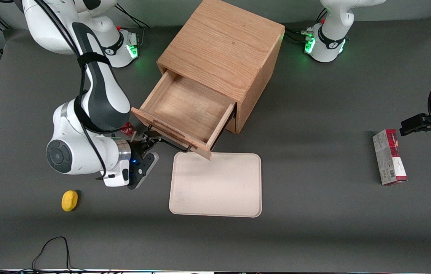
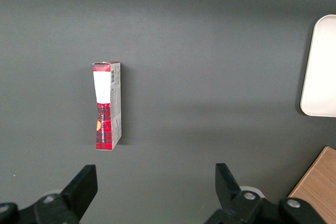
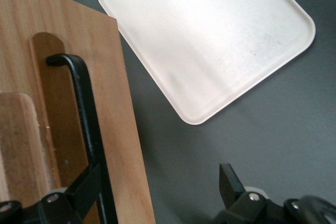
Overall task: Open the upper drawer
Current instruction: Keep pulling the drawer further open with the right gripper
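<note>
Drawer pulled well out, end effector at its handle.

Upper drawer juts from the oak cabinet, its front corner overhanging the cream tray. The end effector sits at the black wire handle with fingers spread, one finger against the bar, gripping nothing. Likely risks: snagging the handle on withdrawal, or clipping the tray edge; bare desk lies nearer the camera.

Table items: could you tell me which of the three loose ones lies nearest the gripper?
The tray: its corner lies beside the gripper at the drawer handle; the yellow lump and red box lie farther off.
</note>
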Available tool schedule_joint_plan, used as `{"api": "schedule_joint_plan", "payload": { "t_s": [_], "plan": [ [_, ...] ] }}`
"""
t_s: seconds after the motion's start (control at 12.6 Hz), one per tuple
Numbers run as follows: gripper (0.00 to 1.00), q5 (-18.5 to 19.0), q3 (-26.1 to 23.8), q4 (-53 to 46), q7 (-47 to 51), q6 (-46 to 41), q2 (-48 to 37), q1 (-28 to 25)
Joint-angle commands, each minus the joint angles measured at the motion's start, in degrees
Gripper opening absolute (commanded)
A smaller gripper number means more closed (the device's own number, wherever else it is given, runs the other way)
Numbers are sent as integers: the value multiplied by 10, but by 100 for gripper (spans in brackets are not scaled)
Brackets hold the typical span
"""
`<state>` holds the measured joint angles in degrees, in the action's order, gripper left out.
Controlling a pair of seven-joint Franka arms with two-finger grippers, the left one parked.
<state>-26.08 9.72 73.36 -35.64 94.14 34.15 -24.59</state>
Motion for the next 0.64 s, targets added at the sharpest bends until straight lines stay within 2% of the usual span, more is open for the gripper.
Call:
{"api": "schedule_joint_plan", "payload": {
  "t_s": [0.0, 0.56],
  "plan": [
    [100, 9, -1, -21, -7, -6, 16, 2],
    [100, 9, -2, -52, -7, -15, 22, 3]
  ]
}}
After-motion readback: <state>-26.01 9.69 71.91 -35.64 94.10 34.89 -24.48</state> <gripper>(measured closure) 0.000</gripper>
